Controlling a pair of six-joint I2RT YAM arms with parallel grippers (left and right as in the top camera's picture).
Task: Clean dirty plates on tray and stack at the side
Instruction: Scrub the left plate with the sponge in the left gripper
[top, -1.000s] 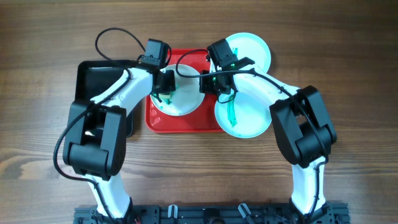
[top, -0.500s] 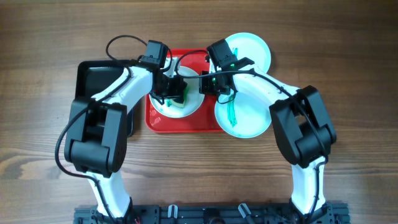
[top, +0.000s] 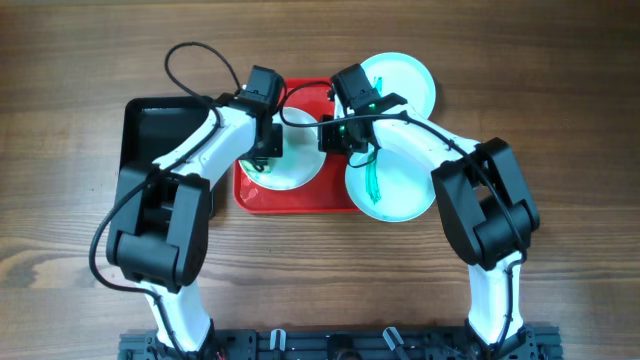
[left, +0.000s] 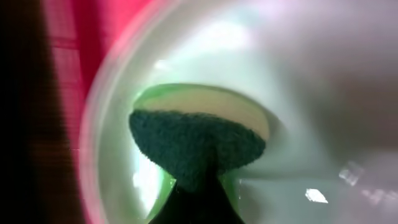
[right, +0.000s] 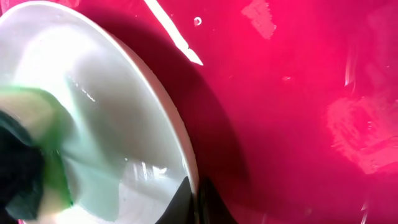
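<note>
A white plate (top: 300, 165) lies on the red tray (top: 290, 203). My left gripper (top: 262, 160) is shut on a green and yellow sponge (left: 199, 140), which presses on the plate's (left: 311, 93) inside near its left rim. My right gripper (top: 333, 140) is shut on the plate's right rim (right: 189, 168), with one finger inside and one outside. Two pale aqua plates lie right of the tray: the far one (top: 405, 80) and a near one (top: 405, 195) carrying a green smear (top: 373, 182).
A black tray (top: 160, 130) stands to the left of the red tray, partly under my left arm. Both arms cross above the red tray. Bare wooden table (top: 560, 120) surrounds everything.
My left gripper swept the sponge to the right across the white plate and then back to its left side. The right gripper has kept still on the rim.
</note>
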